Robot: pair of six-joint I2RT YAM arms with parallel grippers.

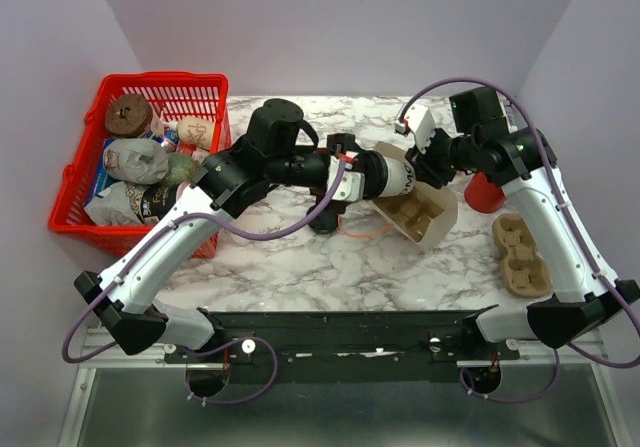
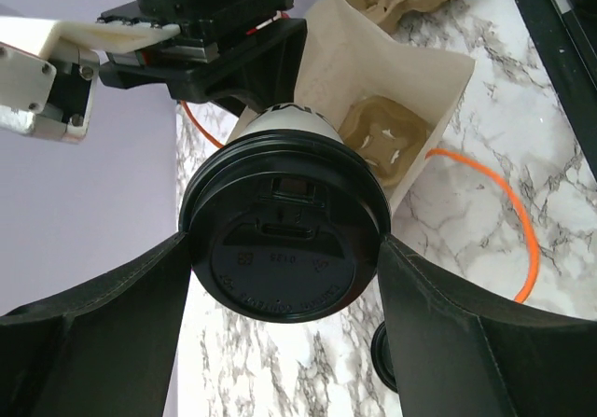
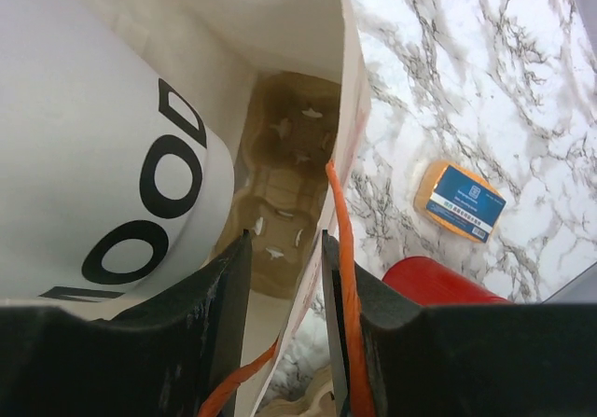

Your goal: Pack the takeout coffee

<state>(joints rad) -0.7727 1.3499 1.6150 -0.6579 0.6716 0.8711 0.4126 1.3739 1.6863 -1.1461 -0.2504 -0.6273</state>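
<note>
Left end effector (image 2: 284, 296) grips one takeout coffee (image 2: 284, 240) widely; right end effector (image 3: 284, 296) pinches one paper bag (image 3: 350, 109) wall.

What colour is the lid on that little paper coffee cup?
Black. The small whitish paper cup's round plastic lid shows best in the left wrist view.

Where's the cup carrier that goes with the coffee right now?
One carrier already lies inside the paper bag, mid-table in the top view, just past the coffee the left gripper holds at the bag's mouth. A second carrier sits loose by the right arm.
</note>
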